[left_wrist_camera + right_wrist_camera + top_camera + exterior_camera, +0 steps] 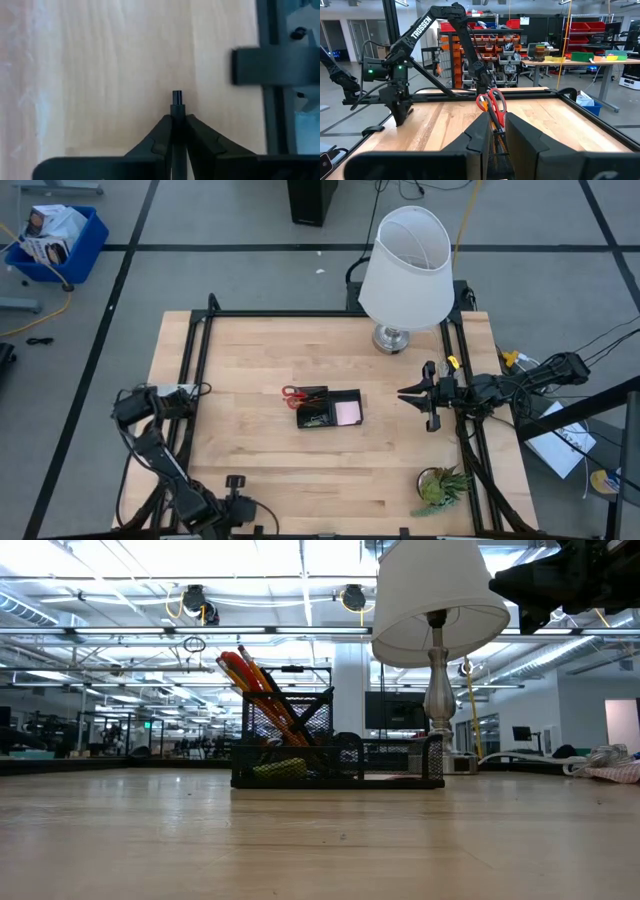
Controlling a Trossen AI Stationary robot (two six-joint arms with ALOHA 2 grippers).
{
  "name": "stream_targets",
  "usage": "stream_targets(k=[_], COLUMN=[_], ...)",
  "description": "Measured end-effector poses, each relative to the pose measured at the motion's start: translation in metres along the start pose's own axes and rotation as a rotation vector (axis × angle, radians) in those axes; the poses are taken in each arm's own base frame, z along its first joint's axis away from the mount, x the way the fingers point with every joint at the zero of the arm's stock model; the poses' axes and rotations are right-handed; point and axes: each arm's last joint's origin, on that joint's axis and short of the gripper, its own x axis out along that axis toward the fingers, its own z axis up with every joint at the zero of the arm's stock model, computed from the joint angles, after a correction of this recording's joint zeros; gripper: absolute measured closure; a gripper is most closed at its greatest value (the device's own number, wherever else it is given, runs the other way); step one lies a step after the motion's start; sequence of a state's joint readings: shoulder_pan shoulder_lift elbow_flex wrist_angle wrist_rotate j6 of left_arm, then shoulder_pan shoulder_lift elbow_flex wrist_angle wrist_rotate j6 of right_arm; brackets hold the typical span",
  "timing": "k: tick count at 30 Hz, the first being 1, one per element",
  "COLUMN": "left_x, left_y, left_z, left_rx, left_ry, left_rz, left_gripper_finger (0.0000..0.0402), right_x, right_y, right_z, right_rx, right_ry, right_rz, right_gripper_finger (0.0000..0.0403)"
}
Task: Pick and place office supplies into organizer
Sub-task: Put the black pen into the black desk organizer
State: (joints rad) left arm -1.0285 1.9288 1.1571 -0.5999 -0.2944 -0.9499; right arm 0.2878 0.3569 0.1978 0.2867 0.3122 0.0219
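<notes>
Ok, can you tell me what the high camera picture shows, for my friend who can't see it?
A black organizer sits mid-table on a wooden table, holding red-handled scissors and a pink sticky-note pad. A white-shaded lamp stands at the far edge and a small potted plant at the near right corner. Both dark arms reach in from the table's sides, away from the organizer.

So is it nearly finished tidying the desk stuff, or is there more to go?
Nearly finished, it seems. The organizer already holds the red-handled scissors, orange pencils and pink sticky-note pad. The left gripper, low at the table's near left edge, is closed on a thin black piece, probably the last item. The right gripper waits beside the lamp. No loose supplies show.
</notes>
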Motion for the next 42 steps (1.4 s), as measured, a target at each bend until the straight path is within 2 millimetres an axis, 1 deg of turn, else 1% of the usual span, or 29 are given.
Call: stream_targets(k=[2, 6, 8, 12, 15, 18, 20, 24, 30, 35, 38, 42], left_x=[-0.001, -0.006, -0.012, -0.024, -0.035, -0.049, -0.058, -0.080, -0.118, -0.147, -0.159, -0.164], left_y=[0.004, 0.015, 0.020, 0.035, 0.047, 0.061, 0.069, 0.083, 0.110, 0.134, 0.147, 0.163], left_z=[0.004, 0.015, 0.021, 0.031, 0.040, 0.048, 0.054, 0.063, 0.080, 0.098, 0.111, 0.132], left_rx=[0.002, 0.032, 0.033, 0.036, 0.030, 0.013, 0.019, -0.007, -0.053, -0.072, -0.070, -0.057], left_ry=[-0.023, -0.095, -0.138, -0.185, -0.238, -0.288, -0.328, -0.449, -0.585, -0.693, -0.756, -0.827], left_rz=[0.019, 0.085, 0.107, 0.188, 0.248, 0.303, 0.341, 0.403, 0.426, 0.414, 0.381, 0.305], left_gripper_finger=[0.0356, 0.0378, 0.0379, 0.0375, 0.0357, 0.0350, 0.0352, 0.0373, 0.0379, 0.0355, 0.0356, 0.0377], right_x=[0.000, 0.000, 0.000, 0.000, 0.000, 0.000, 0.000, 0.000, 0.000, 0.000, 0.000, 0.000], right_y=[0.000, 0.000, 0.000, 0.000, 0.000, 0.000, 0.000, 0.000, 0.000, 0.000, 0.000, 0.000], right_z=[0.000, 0.000, 0.000, 0.000, 0.000, 0.000, 0.000, 0.000, 0.000, 0.000, 0.000, 0.000], right_rx=[0.000, 0.000, 0.000, 0.000, 0.000, 0.000, 0.000, 0.000, 0.000, 0.000, 0.000, 0.000], right_ry=[0.000, 0.000, 0.000, 0.000, 0.000, 0.000, 0.000, 0.000, 0.000, 0.000, 0.000, 0.000], right_rz=[0.000, 0.000, 0.000, 0.000, 0.000, 0.000, 0.000, 0.000, 0.000, 0.000, 0.000, 0.000], right_gripper_finger=[0.0348, 0.0348, 0.0348, 0.0348, 0.0348, 0.0348, 0.0348, 0.0348, 0.0348, 0.0348, 0.0348, 0.0348])
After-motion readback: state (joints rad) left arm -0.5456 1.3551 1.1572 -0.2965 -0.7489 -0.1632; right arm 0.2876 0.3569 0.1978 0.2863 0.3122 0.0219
